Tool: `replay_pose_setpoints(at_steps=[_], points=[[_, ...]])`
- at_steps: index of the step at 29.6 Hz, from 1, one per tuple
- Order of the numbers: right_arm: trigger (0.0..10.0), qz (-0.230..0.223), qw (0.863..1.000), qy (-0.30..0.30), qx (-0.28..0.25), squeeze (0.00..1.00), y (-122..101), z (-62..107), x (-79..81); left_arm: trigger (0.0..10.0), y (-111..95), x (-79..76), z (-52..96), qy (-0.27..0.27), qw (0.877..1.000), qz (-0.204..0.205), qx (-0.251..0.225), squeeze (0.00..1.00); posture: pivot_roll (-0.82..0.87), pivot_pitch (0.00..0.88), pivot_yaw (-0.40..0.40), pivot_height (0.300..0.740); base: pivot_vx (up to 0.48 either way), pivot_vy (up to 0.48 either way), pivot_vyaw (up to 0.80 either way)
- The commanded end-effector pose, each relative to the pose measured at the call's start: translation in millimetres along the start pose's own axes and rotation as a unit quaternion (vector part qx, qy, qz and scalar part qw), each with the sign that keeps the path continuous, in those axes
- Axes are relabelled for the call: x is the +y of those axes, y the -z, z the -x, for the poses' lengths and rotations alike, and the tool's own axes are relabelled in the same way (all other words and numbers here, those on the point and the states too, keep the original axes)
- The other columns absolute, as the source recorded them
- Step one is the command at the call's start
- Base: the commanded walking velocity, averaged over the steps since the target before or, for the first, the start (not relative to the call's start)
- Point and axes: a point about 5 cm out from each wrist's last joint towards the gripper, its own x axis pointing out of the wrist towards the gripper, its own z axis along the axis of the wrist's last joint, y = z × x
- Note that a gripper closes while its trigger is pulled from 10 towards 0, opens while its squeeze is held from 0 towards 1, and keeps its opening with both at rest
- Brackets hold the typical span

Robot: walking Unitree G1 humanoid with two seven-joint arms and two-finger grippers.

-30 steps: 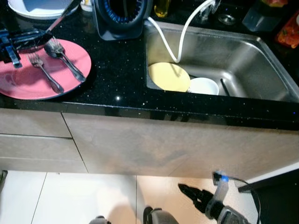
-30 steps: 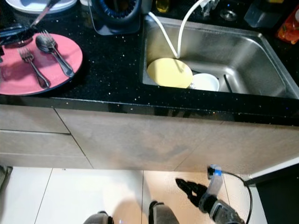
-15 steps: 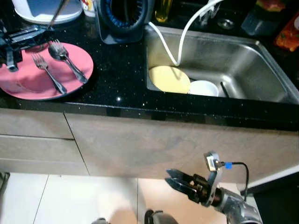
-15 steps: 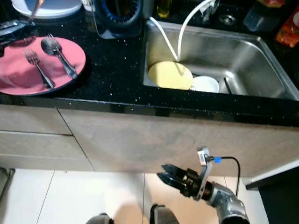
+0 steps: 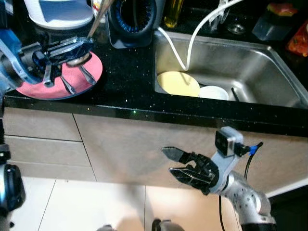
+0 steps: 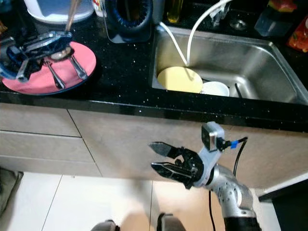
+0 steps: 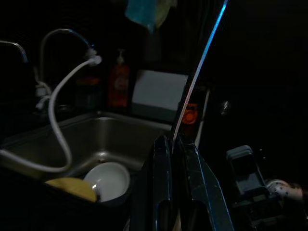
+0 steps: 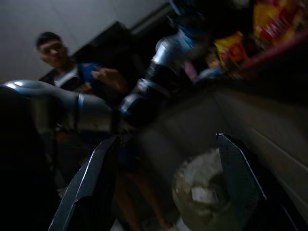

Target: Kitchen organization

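A pink plate (image 5: 36, 89) with two forks (image 5: 66, 85) and a spoon lies on the black counter (image 5: 125, 77). My left gripper (image 5: 84, 44) hovers well above the plate, shut on a thin long utensil (image 5: 97, 18) that slants up and away. The left wrist view has the two fingers (image 7: 161, 163) pressed together on that thin rod (image 7: 197, 72). My right gripper (image 5: 172, 162) is open and holds nothing. It is at about counter-top height, in front of the cabinet front (image 5: 125, 144). A yellow plate (image 5: 178, 83) and a white bowl (image 5: 214, 92) sit in the steel sink (image 5: 255, 57).
A black round appliance (image 5: 134, 21) stands behind the plate, and a white dish (image 5: 57, 12) is at the back left. A white hose (image 5: 192, 38) hangs into the sink. Bottles and packets line the back. A person (image 8: 62, 62) stands behind the robot. Light floor tiles (image 5: 72, 207) lie below.
My right gripper has risen from well below the counter top to about counter-top height, still open. The left gripper has moved right, over the pink plate, still holding the utensil. The camera has shifted.
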Motion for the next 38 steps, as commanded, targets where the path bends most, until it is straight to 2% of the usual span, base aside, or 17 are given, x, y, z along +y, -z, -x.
replay_pose_setpoints(at_steps=[1, 3, 9, 11, 12, 14, 16, 25, 30, 33, 38], points=[[10.0, 0.006, 1.0, -0.009, -0.011, 0.0, -7, -3.4, 5.5, 0.0, 9, -5.6, -5.6, 0.004, 1.0, 0.019, -0.009, 0.0, 0.09, 0.111, -0.048, 0.74, 0.0, 0.0, 0.0], [10.0, 0.036, 0.999, 0.0, -0.041, 0.0, -19, -12.8, 2.8, 0.0, 23, -14.0, -13.3, 0.01, 0.999, 0.048, -0.022, 0.0, 0.09, 0.114, -0.044, 0.74, 0.0, 0.0, 0.0], [10.0, 0.077, 0.995, 0.031, -0.06, 0.0, -30, -20.6, -4.6, 0.0, 34, -22.1, -20.1, 0.017, 0.996, 0.078, -0.044, 0.0, 0.09, 0.116, -0.039, 0.74, 0.0, 0.0, 0.0], [10.0, 0.128, 0.99, 0.041, -0.046, 0.0, -41, -35.6, -5.5, 0.0, 64, -36.7, -36.4, 0.031, 0.987, 0.147, -0.064, 0.0, 0.09, 0.119, -0.032, 0.74, 0.0, 0.0, 0.0], [10.0, 0.128, 0.99, 0.041, -0.046, 0.0, -41, -35.6, -5.5, 0.0, 64, -36.7, -36.4, 0.031, 0.987, 0.147, -0.064, 0.0, 0.09, 0.119, -0.032, 0.74, 0.0, 0.0, 0.0], [10.0, 0.156, 0.986, 0.031, -0.045, 0.0, -51, -45.1, -2.2, 0.0, 86, -48.6, -47.7, 0.042, 0.977, 0.199, -0.067, 0.0, 0.09, 0.116, -0.028, 0.74, 0.0, 0.0, 0.0], [10.0, 0.178, 0.982, 0.024, -0.053, 0.0, -61, -50.6, 1.1, 0.0, 96, -57.3, -53.5, 0.052, 0.968, 0.232, -0.076, 0.0, 0.1, 0.11, -0.025, 0.74, 0.0, 0.0, 0.0], [10.0, 0.22, 0.973, 0.022, -0.071, 0.0, -83, -59.8, 4.4, 0.0, 117, -74.6, -60.9, 0.063, 0.953, 0.288, -0.069, 0.0, 0.1, 0.094, -0.027, 0.74, 0.0, 0.0, 0.0], [10.0, 0.232, 0.971, 0.027, -0.058, 0.0, -84, -64.8, 3.1, 0.0, 125, -87.6, -60.4, 0.068, 0.948, 0.308, -0.051, 0.0, 0.1, 0.084, -0.031, 0.74, 0.0, 0.0, 0.0], [10.0, 0.232, 0.971, 0.029, -0.055, 0.0, -84, -65.6, 2.8, 0.0, 126, -89.5, -60.0, 0.067, 0.947, 0.31, -0.047, 0.0, 0.1, 0.084, -0.031, 0.74, 0.0, 0.0, 0.0], [10.0, 0.229, 0.973, 0.034, -0.019, 0.0, -78, -69.1, -1.5, 0.0, 134, -95.3, -54.9, 0.061, 0.946, 0.317, -0.024, 0.0, 0.11, 0.078, -0.035, 0.74, 0.0, 0.0, 0.0]])
